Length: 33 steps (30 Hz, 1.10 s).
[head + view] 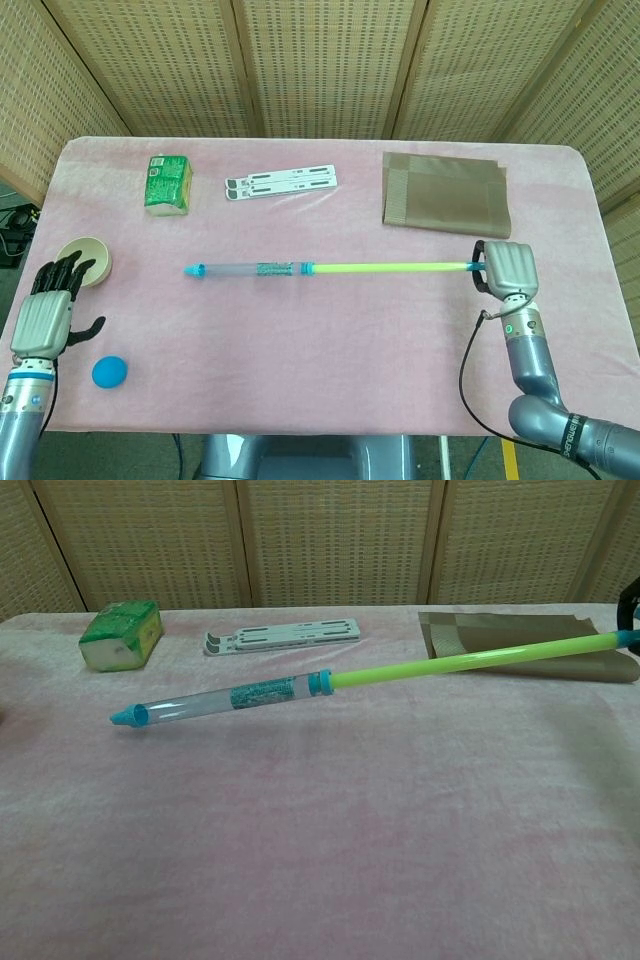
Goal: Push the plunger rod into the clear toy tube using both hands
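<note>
The clear plastic toy tube (pixel 250 269) with the cyan pointed cap is held up about mid-table over the pink fuzzy tablecloth (pixel 330 340). The lime-green plunger rod (pixel 390 267) sticks out of its collar end and runs off toward the right hand (pixel 506 270). That hand has its fingers curled around the rod's far tip, holding it. In the chest view the rod end rides higher than the cap end, so the whole thing is tilted, cap down by the cloth. Most of the rod is outside the tube.

There's a teal printed label band wrapped round the tube near the collar (way too small to read).

The left hand (pixel 47 315) is well away from the tube, off past the cap end at the table edge, fingers spread and holding nothing. Right by it are the small beige bowl (pixel 84 258) and a blue ball (pixel 109 371).

Behind the tube:
- a green and white carton (pixel 168 183), print on it not legible
- a flat white folding stand (pixel 281 183), almost straight back from the tube
- a brown folded cloth (pixel 446 194), back from the rod end
</note>
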### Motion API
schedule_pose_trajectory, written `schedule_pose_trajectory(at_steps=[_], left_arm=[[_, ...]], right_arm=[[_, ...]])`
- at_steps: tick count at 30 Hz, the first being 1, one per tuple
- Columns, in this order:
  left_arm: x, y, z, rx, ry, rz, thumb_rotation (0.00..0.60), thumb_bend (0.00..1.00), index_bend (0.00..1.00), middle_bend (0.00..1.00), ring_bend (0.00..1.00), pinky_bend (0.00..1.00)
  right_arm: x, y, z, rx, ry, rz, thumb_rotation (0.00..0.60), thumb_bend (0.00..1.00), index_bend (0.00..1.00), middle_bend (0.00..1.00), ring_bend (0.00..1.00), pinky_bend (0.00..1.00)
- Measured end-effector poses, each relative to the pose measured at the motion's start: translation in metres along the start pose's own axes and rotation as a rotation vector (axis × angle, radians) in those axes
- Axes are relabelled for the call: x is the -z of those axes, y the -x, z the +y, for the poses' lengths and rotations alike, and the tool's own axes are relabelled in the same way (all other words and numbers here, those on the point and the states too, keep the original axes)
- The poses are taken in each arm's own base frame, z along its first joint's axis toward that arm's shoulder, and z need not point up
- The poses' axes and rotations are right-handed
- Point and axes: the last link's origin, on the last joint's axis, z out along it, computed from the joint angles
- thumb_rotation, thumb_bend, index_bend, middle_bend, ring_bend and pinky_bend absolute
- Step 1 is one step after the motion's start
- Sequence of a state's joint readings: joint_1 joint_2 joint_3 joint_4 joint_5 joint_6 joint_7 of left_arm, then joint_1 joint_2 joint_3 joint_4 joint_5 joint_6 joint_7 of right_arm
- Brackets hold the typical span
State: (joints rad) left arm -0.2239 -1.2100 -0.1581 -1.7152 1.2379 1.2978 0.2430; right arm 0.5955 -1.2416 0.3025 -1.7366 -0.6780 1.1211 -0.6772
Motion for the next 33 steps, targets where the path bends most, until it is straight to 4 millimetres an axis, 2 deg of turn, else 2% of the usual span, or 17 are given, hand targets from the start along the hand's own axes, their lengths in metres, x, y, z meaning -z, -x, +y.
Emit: schedule_pose_trajectory(at_steps=[7, 12, 17, 22, 25, 33], left_arm=[[-0.04, 0.0, 0.009, -0.037, -0.017, -0.043, 0.6, 0.29, 0.2, 0.11, 0.16, 0.18], [-0.056, 0.005, 0.016, -0.068, -0.027, -0.076, 0.6, 0.29, 0.23, 0.23, 0.27, 0.29], [-0.07, 0.011, 0.026, -0.071, -0.035, -0.114, 0.6, 0.3, 0.27, 0.5, 0.47, 0.45], [-0.089, 0.01, 0.044, -0.094, -0.017, -0.119, 0.6, 0.3, 0.34, 0.71, 0.62, 0.57], [-0.097, 0.009, 0.052, -0.103, -0.011, -0.122, 0.6, 0.3, 0.38, 0.76, 0.67, 0.6], [-0.11, 0.007, 0.069, -0.111, -0.001, -0.166, 0.6, 0.3, 0.38, 0.77, 0.67, 0.61]], right_arm=[[0.003, -0.013, 0.007, -0.006, 0.007, -0.01, 0.6, 0.68, 0.85, 0.99, 0.96, 0.58], [0.006, -0.02, 0.011, -0.022, 0.008, -0.024, 0.6, 0.68, 0.85, 0.99, 0.96, 0.58], [0.008, -0.021, 0.013, -0.021, 0.005, -0.041, 0.6, 0.68, 0.85, 0.99, 0.96, 0.59], [0.01, -0.021, 0.014, -0.026, 0.003, -0.056, 0.6, 0.68, 0.85, 0.99, 0.96, 0.59], [0.011, -0.021, 0.016, -0.029, 0.004, -0.061, 0.6, 0.68, 0.85, 0.99, 0.96, 0.59], [0.014, -0.027, 0.018, -0.041, 0.001, -0.064, 0.6, 0.69, 0.85, 0.99, 0.96, 0.6]])
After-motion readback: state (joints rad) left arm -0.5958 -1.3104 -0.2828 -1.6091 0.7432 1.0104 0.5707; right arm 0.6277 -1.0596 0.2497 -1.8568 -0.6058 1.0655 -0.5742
